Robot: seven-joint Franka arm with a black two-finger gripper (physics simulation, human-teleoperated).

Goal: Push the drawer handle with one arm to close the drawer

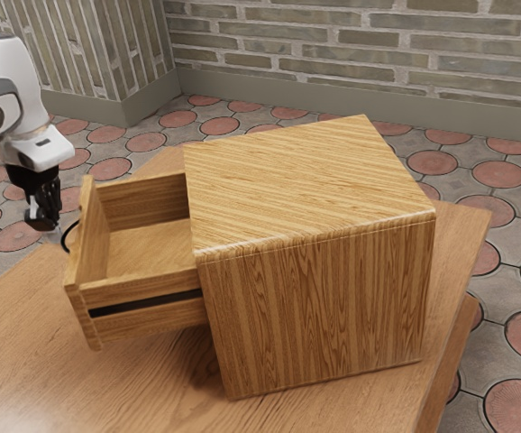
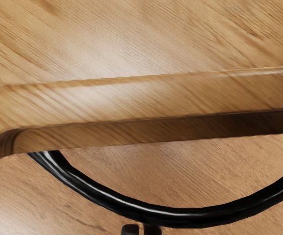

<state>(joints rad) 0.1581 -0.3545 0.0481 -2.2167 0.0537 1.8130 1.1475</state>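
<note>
Jutting from the open drawer [image 1: 143, 288], the handle [image 2: 180, 216] lies just beside the gripper [image 1: 48, 224] (fingers together).

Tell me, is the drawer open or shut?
Open: the drawer sticks out from the wooden cabinet, and you can see down inside it.

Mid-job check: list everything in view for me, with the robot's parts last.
Cabinet: one, wood-brown, on the table
Drawer: one, wood-brown, sticking out of the cabinet
Handle: one, black, curved, on the drawer's front
Table: one, brown wood, under the cabinet
Floor tiles: many, round reddish among grey, beyond the table
Brick wall: one, cornered, greenish-grey, background
Baseboard: one run, grey-green, along the wall's foot
Arm: one, white and grey, exterior view's left
Gripper: one, black, near the handle
</note>
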